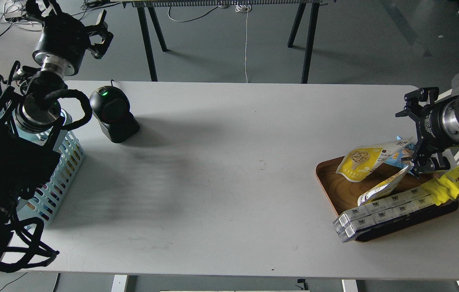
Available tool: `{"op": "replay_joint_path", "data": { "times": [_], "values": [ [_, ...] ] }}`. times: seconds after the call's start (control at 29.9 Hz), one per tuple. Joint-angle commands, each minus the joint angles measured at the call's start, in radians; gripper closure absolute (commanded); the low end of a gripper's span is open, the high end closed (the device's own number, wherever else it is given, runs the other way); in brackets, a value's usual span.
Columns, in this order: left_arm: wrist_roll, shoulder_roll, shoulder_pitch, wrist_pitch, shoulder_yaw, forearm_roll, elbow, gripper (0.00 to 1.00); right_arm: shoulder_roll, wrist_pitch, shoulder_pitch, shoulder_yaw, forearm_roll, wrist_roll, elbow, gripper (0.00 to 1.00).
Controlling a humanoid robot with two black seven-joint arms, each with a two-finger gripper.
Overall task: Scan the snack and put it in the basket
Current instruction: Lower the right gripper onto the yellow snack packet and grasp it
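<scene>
The snack (361, 162), a yellow and white pouch picturing round beige pieces, leans in the brown wooden tray (333, 190) at the right. A second similar pouch (381, 187) lies tilted just below it. My right gripper (416, 129) is open, right of the pouches. Its lower finger (426, 162) sits at the tilted pouch's upper tip. The light blue slotted basket (65, 166) stands at the table's left edge, largely hidden behind my left arm. My left gripper (69, 18) is raised at the far left, open and empty.
A black scanner (114, 113) with a green light stands on the table right of the basket. The tray also holds a small blue packet (400, 156), a bright yellow cartoon-face wrapper (454, 182) and a row of white packs (383, 211). Table legs stand behind.
</scene>
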Motion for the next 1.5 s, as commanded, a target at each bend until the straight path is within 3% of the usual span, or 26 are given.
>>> {"op": "replay_joint_path", "data": {
  "times": [0.0, 0.33, 0.5, 0.67, 0.94, 1.0, 1.1, 1.47],
  "values": [
    [0.0, -0.001, 0.002, 0.0, 0.002, 0.001, 0.0, 0.0, 0.001, -0.024, -0.035, 0.033, 0.0, 0.0, -0.022, 0.05],
    [0.0, -0.001, 0.002, 0.0, 0.002, 0.001, 0.001, 0.0, 0.014, -0.071, -0.142, 0.148, 0.003, 0.0, -0.065, 0.08],
    [0.0, -0.003, 0.003, 0.0, 0.003, 0.001, 0.0, 0.0, 0.029, -0.08, -0.178, 0.18, 0.003, 0.0, -0.085, 0.15],
    [0.0, -0.006, 0.003, 0.0, 0.003, 0.001, 0.001, 0.0, 0.075, -0.08, -0.221, 0.182, 0.003, 0.0, -0.122, 0.46],
    [0.0, -0.004, 0.003, 0.002, 0.003, -0.001, 0.001, 0.0, 0.124, -0.082, -0.29, 0.217, -0.002, -0.002, -0.146, 0.71],
    [0.0, -0.004, 0.003, 0.002, 0.003, -0.001, 0.001, 0.0, 0.13, -0.082, -0.294, 0.225, -0.003, -0.002, -0.146, 0.85],
    [0.0, -0.004, 0.005, 0.002, 0.003, 0.001, 0.001, 0.0, 0.129, -0.082, -0.296, 0.228, -0.003, -0.002, -0.146, 0.97],
    [0.0, -0.006, 0.005, 0.003, 0.003, -0.001, 0.0, 0.0, 0.112, -0.082, -0.282, 0.266, -0.009, -0.003, -0.132, 0.99]
  ]
}}
